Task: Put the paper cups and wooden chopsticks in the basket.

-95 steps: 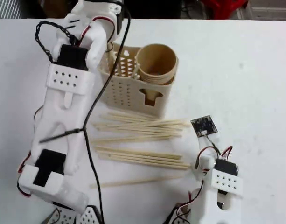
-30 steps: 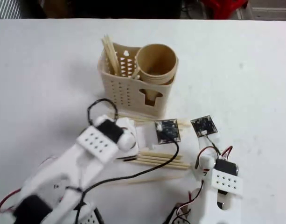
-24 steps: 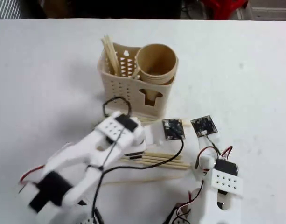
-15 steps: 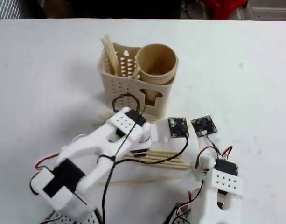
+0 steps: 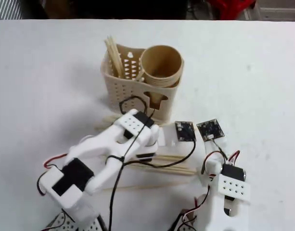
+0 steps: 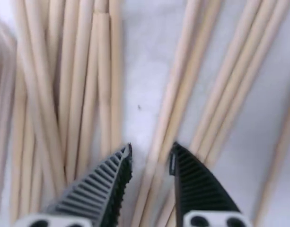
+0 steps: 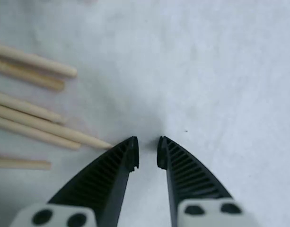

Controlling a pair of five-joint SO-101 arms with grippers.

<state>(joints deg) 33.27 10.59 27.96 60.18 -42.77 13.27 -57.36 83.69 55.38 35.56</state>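
Left gripper (image 6: 151, 160): jaws a narrow gap apart, straddling a pair of loose chopsticks (image 6: 78, 94) on the table (image 5: 253, 72), nothing clamped. Right gripper (image 7: 147, 152): jaws slightly apart, empty, beside the chopstick ends. Paper cups (image 5: 161, 60) sit stacked in the basket (image 5: 123, 94).

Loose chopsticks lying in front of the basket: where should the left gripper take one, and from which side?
Probably from straight above, jaws across the shaft near mid-length so it balances. The chopsticks lie flat on the table in near-parallel bundles; a bare strip between bundles leaves room for one jaw. The left gripper is open over that bundle edge.
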